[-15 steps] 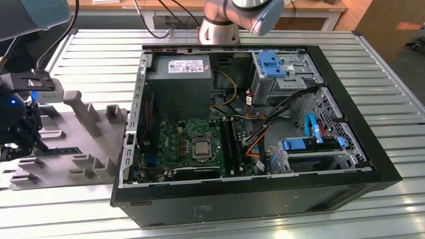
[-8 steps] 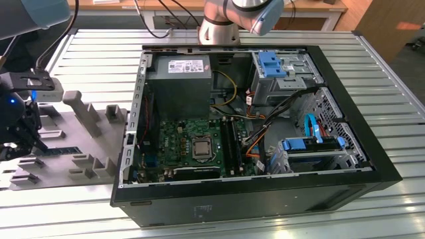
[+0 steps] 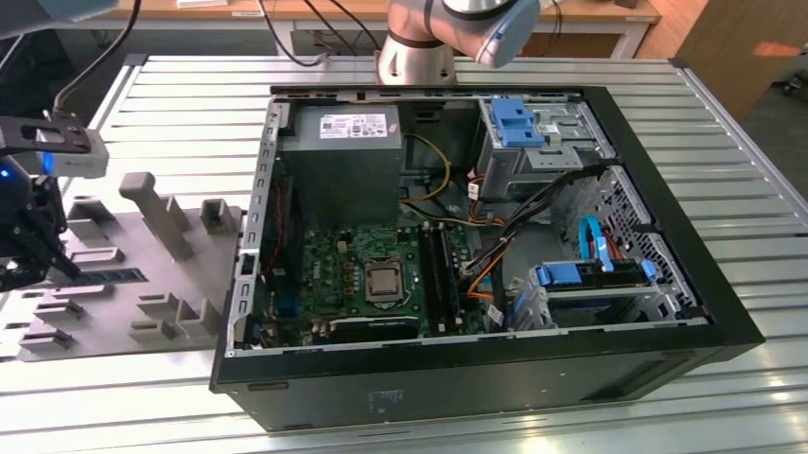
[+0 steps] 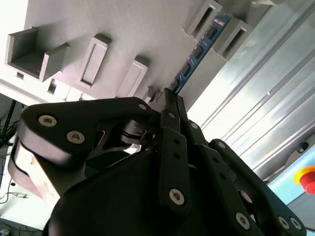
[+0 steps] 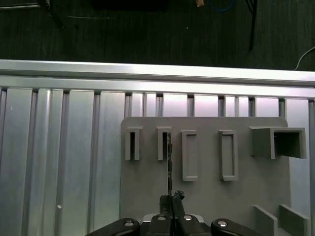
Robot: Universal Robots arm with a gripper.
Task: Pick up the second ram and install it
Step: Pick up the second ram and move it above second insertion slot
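One blue ram [image 4: 198, 53] (edge-on), lengthwise from pincer [image 4: 170, 96].

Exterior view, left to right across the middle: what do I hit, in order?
gripper → second ram → grey fixture's upright post → computer case's left wall → CPU socket → black memory slots → blue drive caddy
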